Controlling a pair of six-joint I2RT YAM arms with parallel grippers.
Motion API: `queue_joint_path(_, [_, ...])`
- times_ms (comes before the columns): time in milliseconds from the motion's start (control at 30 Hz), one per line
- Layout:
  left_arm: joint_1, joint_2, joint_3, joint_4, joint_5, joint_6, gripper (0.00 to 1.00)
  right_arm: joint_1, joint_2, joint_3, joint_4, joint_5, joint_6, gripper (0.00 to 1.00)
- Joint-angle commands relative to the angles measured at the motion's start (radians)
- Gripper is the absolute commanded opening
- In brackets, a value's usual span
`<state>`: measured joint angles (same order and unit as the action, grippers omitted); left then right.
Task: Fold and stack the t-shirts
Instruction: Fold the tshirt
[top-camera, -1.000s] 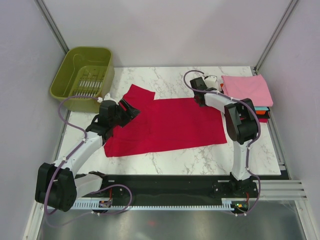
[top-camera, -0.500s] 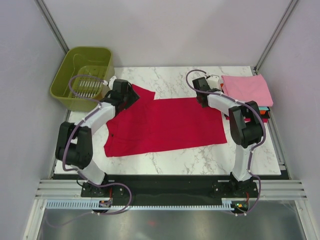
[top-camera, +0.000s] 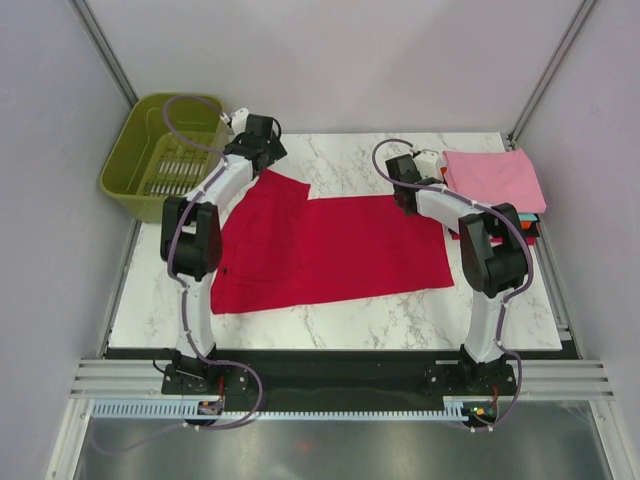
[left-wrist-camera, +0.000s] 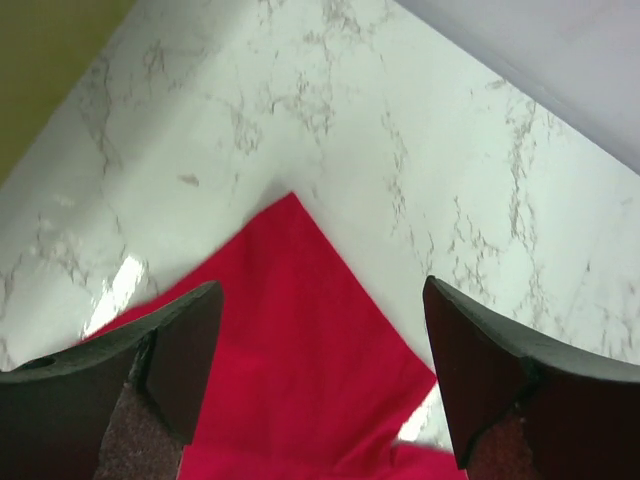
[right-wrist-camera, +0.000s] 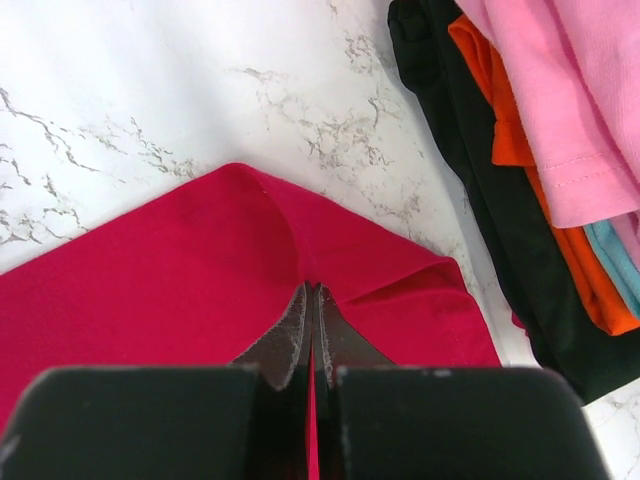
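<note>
Two arms reached to the far side of the marble-patterned table (top-camera: 400, 320) in the overhead view. Between them we saw the crimson t-shirt (top-camera: 330, 250) spread flat, a smooth, roughly rectangular sheet with one sleeve jutting toward the far left. The left gripper (top-camera: 265, 150) hung over that sleeve's tip, near the olive, slotted plastic basket (top-camera: 150, 150). The right gripper (top-camera: 405, 195) sat at the shirt's far right corner. Near it, at the table's right edge, lay a folded stack topped by the pink t-shirt (top-camera: 495, 178), square and flat.

From the left wrist we found the dark, blunt fingers (left-wrist-camera: 185, 350) spread wide and released. The sleeve's pointed corner lay below and between them on the glossy veined stone; whether they touched the cloth we could not tell.

From the right wrist the fingers (right-wrist-camera: 290, 340) were clenched together on a pinch of crimson cloth, which puckered into soft ridges around them. Just beside that corner the stack showed its layered edges: pink on top with a stitched hem, then the teal t-shirt (right-wrist-camera: 610, 250), the orange t-shirt (right-wrist-camera: 500, 130) and the black t-shirt (right-wrist-camera: 450, 110).
</note>
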<state>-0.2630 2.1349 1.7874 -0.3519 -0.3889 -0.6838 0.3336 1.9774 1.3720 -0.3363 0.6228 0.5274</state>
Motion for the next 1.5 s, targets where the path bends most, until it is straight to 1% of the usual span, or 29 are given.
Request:
queue_joint_path(0, [0.03, 0.107, 0.151, -0.107, -0.048, 0.112, 0.88, -0.002, -0.063, -0.005, 0.025, -0.006, 0.008, 0.0])
queue_joint_path(100, [0.041, 0.19, 0.233, -0.125, -0.051, 0.171, 0.86, -0.002, -0.061, -0.005, 0.026, -0.008, 0.008, 0.0])
queue_joint_path(133, [0.041, 0.21, 0.257, -0.13, -0.051, 0.215, 0.86, -0.004, -0.06, -0.005, 0.026, -0.006, 0.008, 0.0])
queue_joint_path(167, [0.041, 0.235, 0.308, -0.133, -0.047, 0.242, 0.85, -0.004, -0.061, -0.004, 0.026, -0.008, 0.009, 0.0])
queue_joint_path(200, [0.041, 0.275, 0.331, -0.137, -0.036, 0.291, 0.83, -0.004, -0.061, -0.004, 0.026, -0.003, 0.01, 0.0])
queue_joint_path(267, [0.041, 0.312, 0.383, -0.153, -0.033, 0.334, 0.79, -0.002, -0.063, -0.004, 0.028, -0.006, 0.008, 0.0])
queue_joint_path(333, [0.047, 0.356, 0.432, -0.162, 0.005, 0.332, 0.77, -0.004, -0.064, -0.004, 0.028, -0.006, 0.008, 0.0])
queue_joint_path(367, [0.047, 0.365, 0.443, -0.163, 0.028, 0.346, 0.73, -0.002, -0.065, -0.004, 0.029, -0.006, 0.009, 0.0])
queue_joint_path(433, [0.044, 0.39, 0.464, -0.165, 0.038, 0.357, 0.72, -0.002, -0.061, -0.004, 0.029, -0.006, 0.01, 0.0])
queue_joint_path(533, [0.042, 0.414, 0.475, -0.173, 0.044, 0.356, 0.71, -0.004, -0.061, -0.002, 0.029, -0.005, 0.01, 0.0])
queue_joint_path(567, [0.044, 0.419, 0.487, -0.188, 0.054, 0.354, 0.69, -0.004, -0.061, -0.002, 0.029, -0.005, 0.01, 0.0])
queue_joint_path(633, [0.044, 0.421, 0.489, -0.196, 0.056, 0.356, 0.68, -0.002, -0.061, -0.004, 0.029, -0.005, 0.011, 0.0])
queue_joint_path(700, [0.044, 0.421, 0.489, -0.193, 0.068, 0.362, 0.65, -0.004, -0.061, -0.004, 0.031, -0.005, 0.011, 0.0])
queue_joint_path(733, [0.044, 0.422, 0.492, -0.194, 0.073, 0.363, 0.63, -0.004, -0.063, -0.005, 0.029, -0.005, 0.011, 0.0])
queue_joint_path(767, [0.044, 0.425, 0.492, -0.196, 0.081, 0.368, 0.58, -0.005, -0.063, -0.005, 0.029, -0.002, 0.011, 0.0])
queue_joint_path(833, [0.042, 0.424, 0.492, -0.196, 0.088, 0.374, 0.56, -0.004, -0.068, -0.007, 0.029, -0.003, 0.011, 0.0])
queue_joint_path(867, [0.041, 0.425, 0.492, -0.196, 0.091, 0.375, 0.49, -0.005, -0.066, -0.008, 0.029, 0.0, 0.011, 0.0])
queue_joint_path(967, [0.038, 0.425, 0.494, -0.199, 0.102, 0.385, 0.36, -0.007, -0.069, -0.008, 0.029, -0.001, 0.014, 0.0])
queue_joint_path(1000, [0.038, 0.427, 0.495, -0.197, 0.105, 0.388, 0.34, -0.005, -0.071, -0.008, 0.029, -0.003, 0.013, 0.0])
queue_joint_path(1133, [0.036, 0.43, 0.498, -0.199, 0.107, 0.391, 0.33, -0.007, -0.075, -0.011, 0.029, -0.008, 0.016, 0.0])
queue_joint_path(1233, [0.036, 0.428, 0.498, -0.199, 0.102, 0.389, 0.42, -0.008, -0.078, -0.013, 0.029, -0.009, 0.014, 0.0])
queue_joint_path(1333, [0.036, 0.434, 0.507, -0.202, 0.111, 0.394, 0.43, -0.008, -0.081, -0.013, 0.029, -0.012, 0.016, 0.0])
queue_joint_path(1367, [0.036, 0.439, 0.512, -0.205, 0.12, 0.398, 0.38, -0.01, -0.083, -0.014, 0.029, -0.014, 0.016, 0.0])
queue_joint_path(1433, [0.038, 0.451, 0.533, -0.213, 0.131, 0.405, 0.34, -0.011, -0.084, -0.014, 0.029, -0.015, 0.016, 0.0])
queue_joint_path(1467, [0.038, 0.456, 0.541, -0.217, 0.146, 0.411, 0.25, -0.011, -0.087, -0.014, 0.029, -0.017, 0.017, 0.0])
